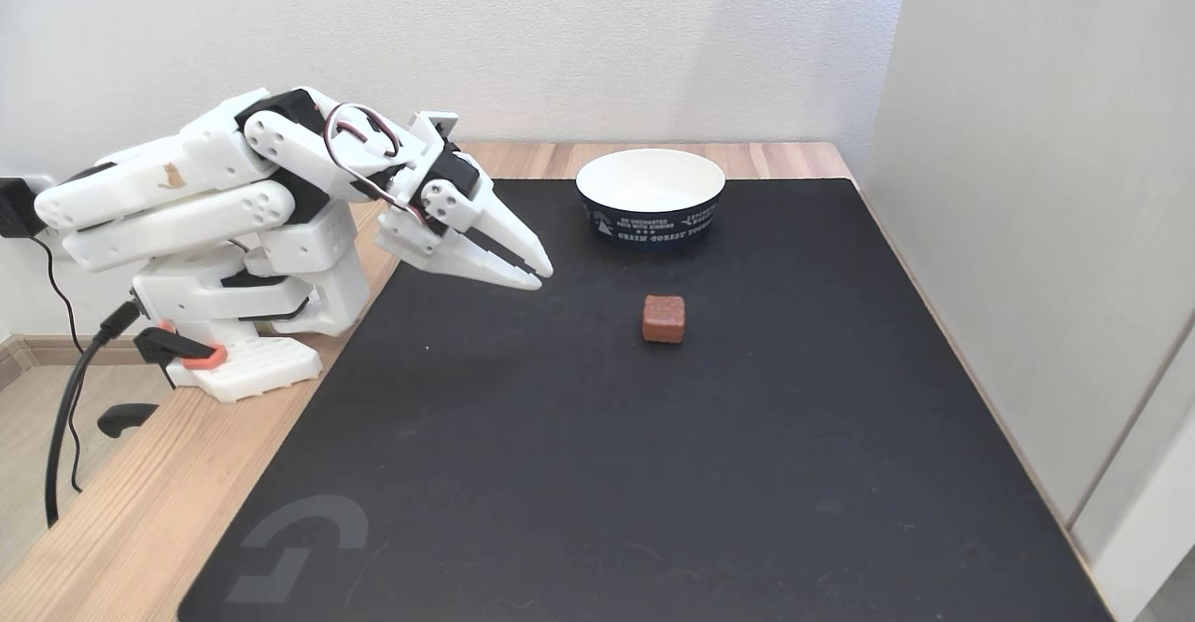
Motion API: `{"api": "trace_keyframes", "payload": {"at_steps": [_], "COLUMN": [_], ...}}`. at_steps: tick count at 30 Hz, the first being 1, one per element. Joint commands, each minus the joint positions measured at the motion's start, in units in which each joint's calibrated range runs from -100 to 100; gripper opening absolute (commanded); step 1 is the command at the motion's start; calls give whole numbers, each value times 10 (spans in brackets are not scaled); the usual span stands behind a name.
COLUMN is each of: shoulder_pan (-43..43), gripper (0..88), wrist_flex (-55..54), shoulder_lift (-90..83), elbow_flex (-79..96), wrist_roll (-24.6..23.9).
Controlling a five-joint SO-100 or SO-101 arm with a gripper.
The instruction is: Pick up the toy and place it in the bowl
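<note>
Closed and empty, my jaws (537,272) hang low over the left edge of the black mat (579,473), tips pointing right and slightly down, the two white fingers (495,230) pressed together with only a dark seam between them. My arm (224,192) is folded back over its base (247,365), which sits clamped at the left side of the wooden surface (112,529); that looks like a rest pose, tucked in so nothing on the mat is blocked. The toy (664,318) sits flat on the mat, to the right of my tips and a little nearer the camera, well apart from me and standing free on all sides, so I judge I can come at it from above without nudging anything. The bowl (651,195) stands upright farther back, beyond the toy and near the far edge of the mat, its white inside empty and its mouth open upward, which suits a drop from above. Nothing of the task is done yet: I would need to spread my jaws, reach right and down to the toy, then carry it back toward the far side.
</note>
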Motion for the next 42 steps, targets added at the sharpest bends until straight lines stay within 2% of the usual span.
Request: {"api": "trace_keyframes", "payload": {"at_steps": [1,35,36,41,42], "shoulder_pan": [5,5,5,2,2], "gripper": [23,24,28,179,185], "wrist_flex": [3,3,3,3,3], "shoulder_lift": [-7,-7,-7,-7,-7], "elbow_flex": [7,7,7,7,7], "wrist_roll": [-3,-3,-3,-3,-3]}}
